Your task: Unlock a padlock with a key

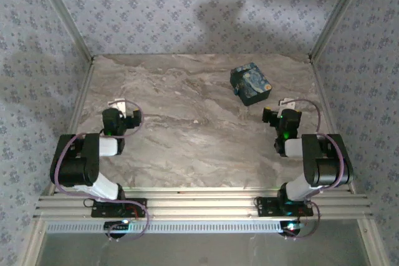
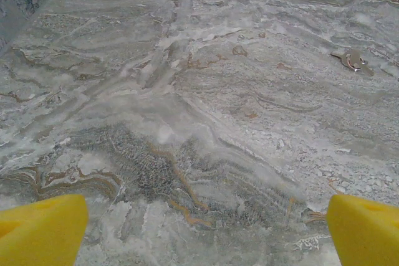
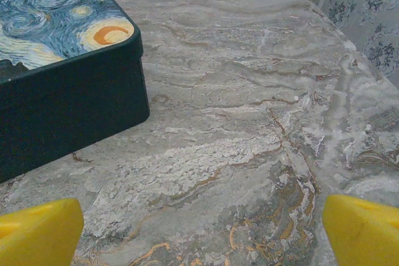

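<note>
My left gripper (image 2: pixel 206 236) hangs low over the marbled surface (image 2: pixel 187 98), its yellow fingers (image 2: pixel 40 228) spread wide with nothing between them. Ahead and to its right lies a small brownish fleck (image 2: pixel 352 60) with a glint, too small for me to identify. My right gripper (image 3: pixel 202 233) is likewise spread apart and holds nothing. Near it, ahead and to the left, a dark blue swirl-print box (image 3: pixel 62 60) rests flat on the surface, lid on. I cannot tell where the padlock or the key lies.
</note>
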